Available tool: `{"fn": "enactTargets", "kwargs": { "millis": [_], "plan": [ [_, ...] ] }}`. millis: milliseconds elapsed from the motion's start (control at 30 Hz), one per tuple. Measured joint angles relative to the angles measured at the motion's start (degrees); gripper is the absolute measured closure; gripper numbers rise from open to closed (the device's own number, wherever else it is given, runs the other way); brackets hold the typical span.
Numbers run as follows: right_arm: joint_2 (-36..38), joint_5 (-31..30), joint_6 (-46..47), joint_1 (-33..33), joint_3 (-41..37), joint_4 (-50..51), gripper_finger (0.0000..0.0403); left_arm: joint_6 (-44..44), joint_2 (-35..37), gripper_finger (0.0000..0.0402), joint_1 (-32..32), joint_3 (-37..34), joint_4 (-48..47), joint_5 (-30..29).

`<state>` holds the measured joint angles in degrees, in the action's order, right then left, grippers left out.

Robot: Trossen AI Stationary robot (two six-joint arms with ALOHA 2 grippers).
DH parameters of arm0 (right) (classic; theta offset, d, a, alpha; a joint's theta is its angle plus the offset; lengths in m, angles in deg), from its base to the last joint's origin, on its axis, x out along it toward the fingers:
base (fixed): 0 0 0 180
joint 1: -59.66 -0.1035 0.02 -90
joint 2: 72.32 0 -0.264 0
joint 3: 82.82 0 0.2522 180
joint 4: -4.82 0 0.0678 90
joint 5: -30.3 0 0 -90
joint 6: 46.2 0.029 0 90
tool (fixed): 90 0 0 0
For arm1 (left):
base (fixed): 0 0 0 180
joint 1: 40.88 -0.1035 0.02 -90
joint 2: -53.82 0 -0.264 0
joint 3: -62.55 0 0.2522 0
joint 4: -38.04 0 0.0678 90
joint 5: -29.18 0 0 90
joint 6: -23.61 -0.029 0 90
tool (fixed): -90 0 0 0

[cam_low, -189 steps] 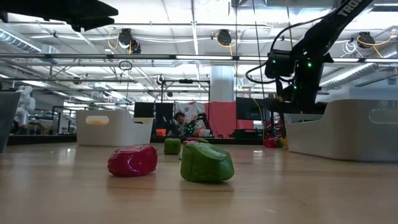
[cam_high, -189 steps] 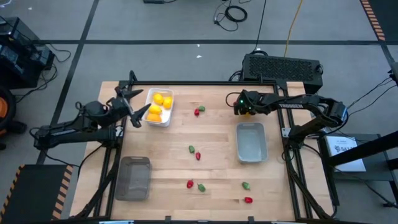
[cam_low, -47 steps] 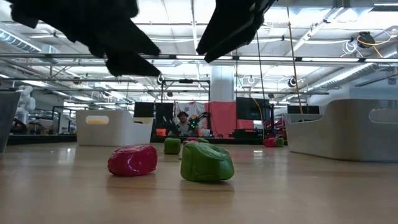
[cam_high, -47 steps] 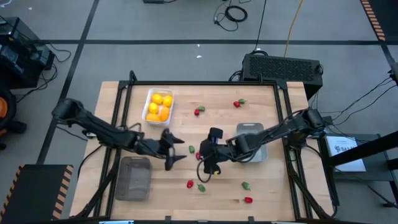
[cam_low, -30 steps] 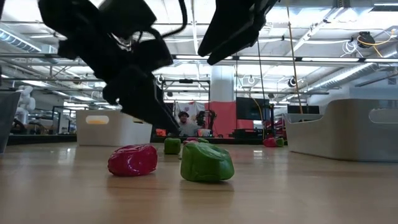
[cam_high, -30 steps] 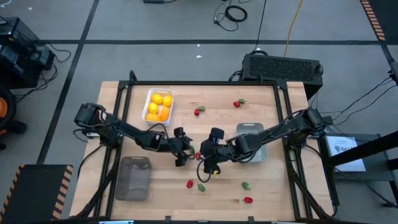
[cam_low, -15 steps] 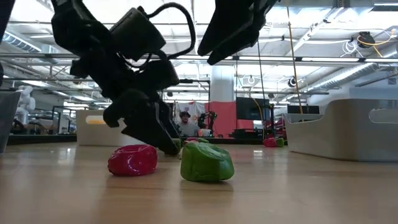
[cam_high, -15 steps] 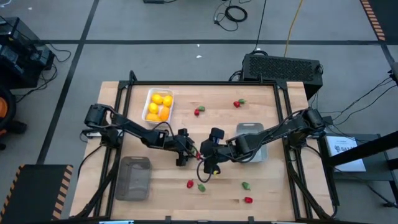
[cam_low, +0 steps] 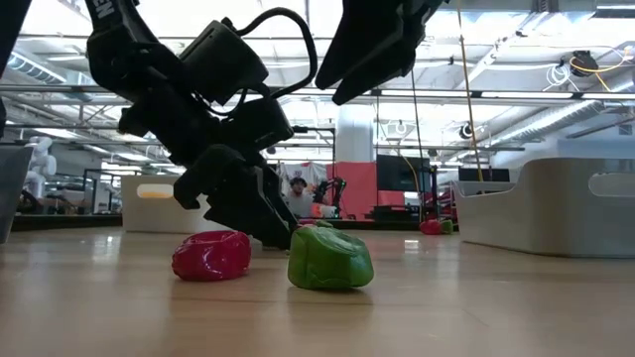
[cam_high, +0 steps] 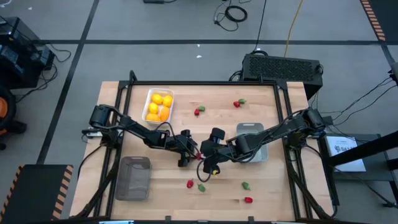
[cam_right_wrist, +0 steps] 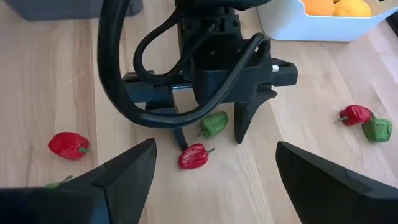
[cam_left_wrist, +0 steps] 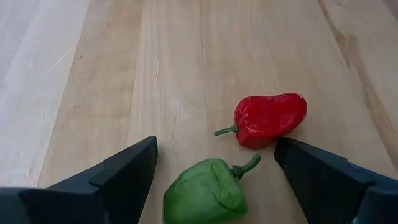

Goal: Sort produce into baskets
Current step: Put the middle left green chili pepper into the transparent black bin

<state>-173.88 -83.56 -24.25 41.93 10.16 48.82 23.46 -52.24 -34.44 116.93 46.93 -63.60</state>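
My left gripper is open and low over the table's middle. Its two fingers stand on either side of a small green pepper without touching it, as the right wrist view also shows. A red pepper lies on the wood just beyond it. My right gripper is open and empty, hovering above the table close to the right of the left gripper. The white basket holds yellow and orange fruits. The light grey basket and the dark mesh basket stand apart.
Other red and green pieces lie loose: a pair at the far middle, a pair at the far right, a pair near the front, a green one and a red one. The two grippers are close together.
My left gripper has moved toward the table's right edge and down, coming to stand with its open fingers around the green pepper in the table's middle. The peppers have not moved.
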Motion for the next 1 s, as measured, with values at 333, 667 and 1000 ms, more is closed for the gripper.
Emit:
{"fn": "enactTargets", "kwargs": {
  "millis": [333,667,1000],
  "plan": [
    [0.0,0.0,-0.1,0.0,0.0,0.0,0.0083,1.2,-0.1,0.0115,0.0,0.0,-0.6,1.1],
    [0.0,0.0,-0.3,0.0,0.0,0.0,0.0083,1.3,3.1,0.0181,-0.1,-0.2,-5.2,1.7],
    [0.0,0.0,-0.2,0.0,0.0,0.5,0.0083,1.3,7.3,0.0235,-0.1,-0.3,-11.0,0.3]
  ]
}}
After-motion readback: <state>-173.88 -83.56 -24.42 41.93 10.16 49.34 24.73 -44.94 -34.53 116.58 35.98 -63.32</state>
